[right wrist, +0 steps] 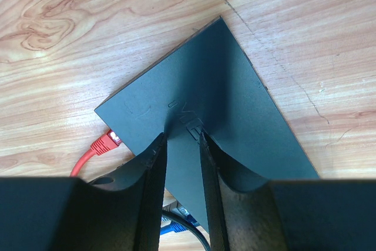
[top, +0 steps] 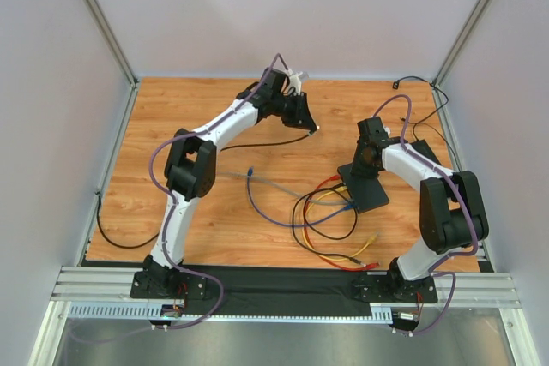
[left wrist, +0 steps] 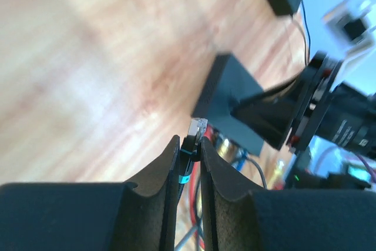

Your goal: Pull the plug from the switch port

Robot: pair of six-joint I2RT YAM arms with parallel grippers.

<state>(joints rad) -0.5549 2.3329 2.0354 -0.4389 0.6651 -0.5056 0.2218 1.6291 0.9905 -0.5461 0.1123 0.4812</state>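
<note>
Left claw (left wrist: 189,142) clamped on clear-tipped plug (left wrist: 197,127) of black cable, held apart from switch (right wrist: 194,86) over desk (top: 171,109). Right claw (right wrist: 182,137) narrow, gripping nothing, tips pressing switch top. Red plug (right wrist: 108,140) seated in switch edge port

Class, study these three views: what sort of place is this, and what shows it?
Probably a robotics lab cell: two white-and-black robot arms bolted to an aluminium rail, a wooden tabletop walled by plain white panels, and a flat black box trailing coloured network cables.
</note>
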